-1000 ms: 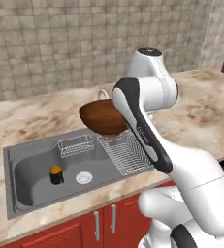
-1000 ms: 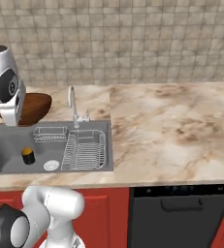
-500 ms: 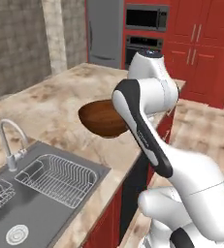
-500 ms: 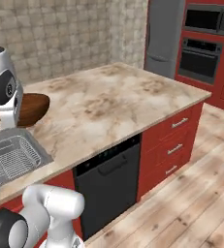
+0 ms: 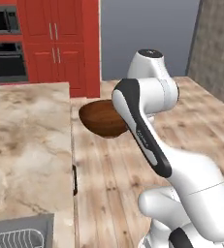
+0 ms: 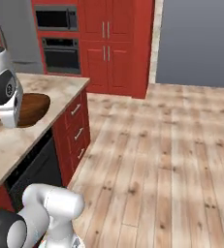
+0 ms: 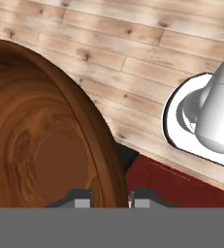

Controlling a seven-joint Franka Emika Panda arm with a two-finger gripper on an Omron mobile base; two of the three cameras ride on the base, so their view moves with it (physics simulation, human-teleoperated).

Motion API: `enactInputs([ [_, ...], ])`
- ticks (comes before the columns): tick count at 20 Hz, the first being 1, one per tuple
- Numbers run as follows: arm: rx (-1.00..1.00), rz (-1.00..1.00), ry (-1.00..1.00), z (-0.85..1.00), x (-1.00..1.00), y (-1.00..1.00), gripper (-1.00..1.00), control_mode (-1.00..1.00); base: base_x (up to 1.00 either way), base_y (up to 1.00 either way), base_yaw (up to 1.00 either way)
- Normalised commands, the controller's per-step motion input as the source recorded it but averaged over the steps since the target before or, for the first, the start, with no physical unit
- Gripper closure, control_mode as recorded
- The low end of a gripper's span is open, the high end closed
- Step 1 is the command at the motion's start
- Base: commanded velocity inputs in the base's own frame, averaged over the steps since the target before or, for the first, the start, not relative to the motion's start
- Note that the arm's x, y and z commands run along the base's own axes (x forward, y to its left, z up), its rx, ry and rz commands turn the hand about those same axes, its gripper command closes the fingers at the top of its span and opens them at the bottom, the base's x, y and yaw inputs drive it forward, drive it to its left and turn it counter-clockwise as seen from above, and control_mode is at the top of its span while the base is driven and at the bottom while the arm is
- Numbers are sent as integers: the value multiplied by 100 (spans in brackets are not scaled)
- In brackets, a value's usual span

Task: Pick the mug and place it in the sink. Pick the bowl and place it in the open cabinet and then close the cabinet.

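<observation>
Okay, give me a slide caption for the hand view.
Jaws closed on the rim of the brown wooden bowl, carried above the plank floor.

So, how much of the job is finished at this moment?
In hand: the fingers are closed on the rim of the round dark brown wooden bowl, carried above the wooden floor beside the marble counter. Left: placing it in the cabinet and closing the doors. The mug's step cannot be judged here.
</observation>
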Motion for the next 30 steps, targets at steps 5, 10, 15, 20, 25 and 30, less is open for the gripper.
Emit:
enactInputs([
  [5,0,0,0,0,0,0,100,100,0,0,-100],
  [10,0,0,0,0,0,0,100,100,0,0,-94],
  [15,0,0,0,0,0,0,100,100,0,0,-91],
  [20,0,0,0,0,0,0,100,100,0,0,-91],
  [25,0,0,0,0,0,0,100,100,5,9,-85],
  [30,0,0,0,0,0,0,100,100,35,52,-73],
])
